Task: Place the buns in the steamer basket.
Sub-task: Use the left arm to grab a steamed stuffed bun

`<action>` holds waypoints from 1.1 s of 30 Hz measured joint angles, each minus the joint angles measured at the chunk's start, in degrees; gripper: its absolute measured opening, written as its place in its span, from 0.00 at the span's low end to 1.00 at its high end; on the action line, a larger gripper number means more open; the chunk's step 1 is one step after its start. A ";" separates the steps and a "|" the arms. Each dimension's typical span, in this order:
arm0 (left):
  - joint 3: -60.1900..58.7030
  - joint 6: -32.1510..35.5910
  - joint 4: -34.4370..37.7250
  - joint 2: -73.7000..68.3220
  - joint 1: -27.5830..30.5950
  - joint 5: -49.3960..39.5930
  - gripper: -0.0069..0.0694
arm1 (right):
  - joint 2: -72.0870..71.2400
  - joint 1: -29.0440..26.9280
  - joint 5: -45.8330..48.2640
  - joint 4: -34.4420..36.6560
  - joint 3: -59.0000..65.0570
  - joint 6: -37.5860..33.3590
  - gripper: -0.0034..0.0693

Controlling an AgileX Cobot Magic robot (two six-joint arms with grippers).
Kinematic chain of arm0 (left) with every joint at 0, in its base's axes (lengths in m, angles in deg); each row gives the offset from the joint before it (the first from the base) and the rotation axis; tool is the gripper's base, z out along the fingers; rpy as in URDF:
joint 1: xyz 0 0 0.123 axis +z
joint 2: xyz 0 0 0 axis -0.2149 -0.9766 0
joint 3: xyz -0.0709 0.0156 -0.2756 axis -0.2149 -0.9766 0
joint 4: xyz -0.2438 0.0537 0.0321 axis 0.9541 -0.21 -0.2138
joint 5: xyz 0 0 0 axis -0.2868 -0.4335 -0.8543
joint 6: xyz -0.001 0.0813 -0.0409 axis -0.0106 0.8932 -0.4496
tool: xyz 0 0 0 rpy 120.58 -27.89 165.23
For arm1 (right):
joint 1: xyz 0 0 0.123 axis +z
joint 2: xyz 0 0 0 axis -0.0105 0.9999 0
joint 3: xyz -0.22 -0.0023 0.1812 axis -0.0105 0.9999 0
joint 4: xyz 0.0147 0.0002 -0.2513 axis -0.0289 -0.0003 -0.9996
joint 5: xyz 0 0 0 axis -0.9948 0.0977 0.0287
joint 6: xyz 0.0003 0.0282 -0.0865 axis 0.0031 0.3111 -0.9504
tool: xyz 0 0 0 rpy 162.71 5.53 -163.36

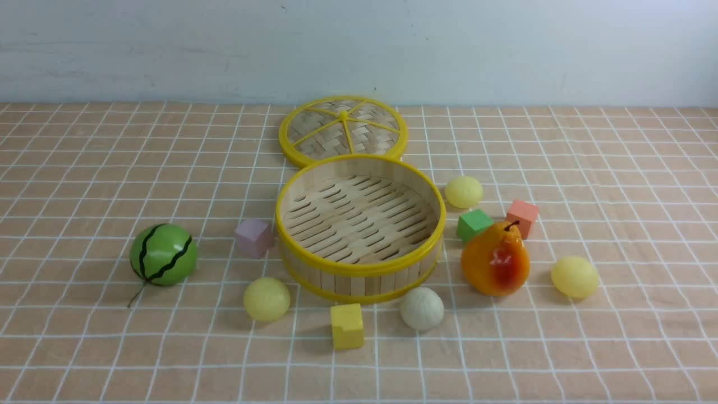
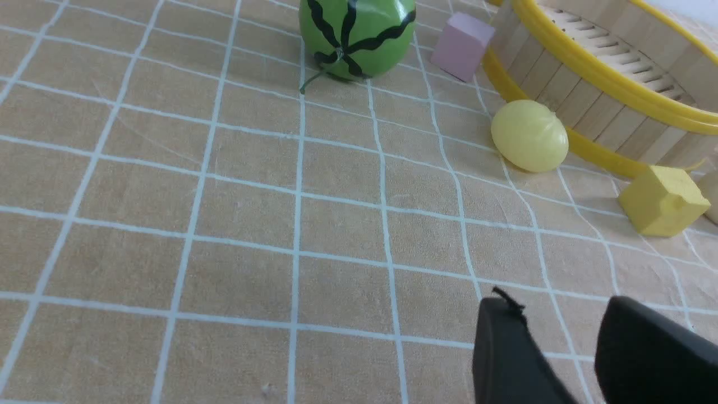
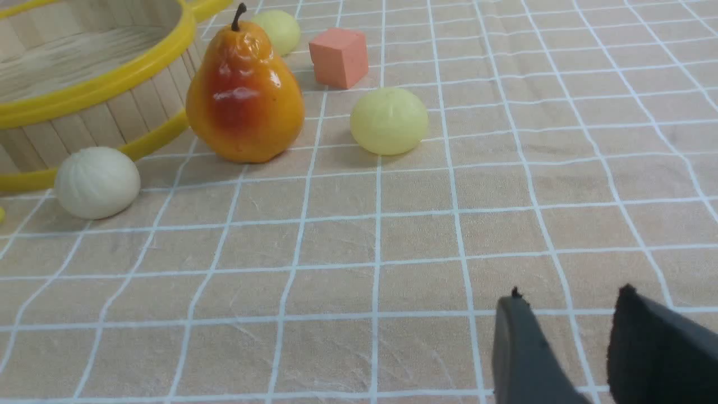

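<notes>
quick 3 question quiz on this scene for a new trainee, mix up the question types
1. True or false: the steamer basket already holds something.
2. How many buns lie out on the cloth?
3. Which block sits nearest the off-white bun? A pink, B yellow, C green.
Key: 1 false; 2 four; 3 B, the yellow block.

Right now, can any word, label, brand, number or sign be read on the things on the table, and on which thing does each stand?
None: no text shows in any view.
The watermelon ball has only black wavy stripes, no letters.
The basket, lid, pear, buns and blocks are plain.
</notes>
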 joint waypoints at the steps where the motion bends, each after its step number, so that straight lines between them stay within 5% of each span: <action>1: 0.00 0.00 0.00 0.00 0.00 0.00 0.40 | 0.00 0.00 0.00 0.00 0.00 0.00 0.38; 23: 0.00 0.00 0.73 0.00 0.00 0.91 0.40 | 0.00 0.00 0.00 0.00 0.00 0.00 0.38; 33: 0.00 -7.07 29.90 0.00 0.00 16.38 0.40 | 0.00 0.00 0.00 0.00 0.00 0.00 0.38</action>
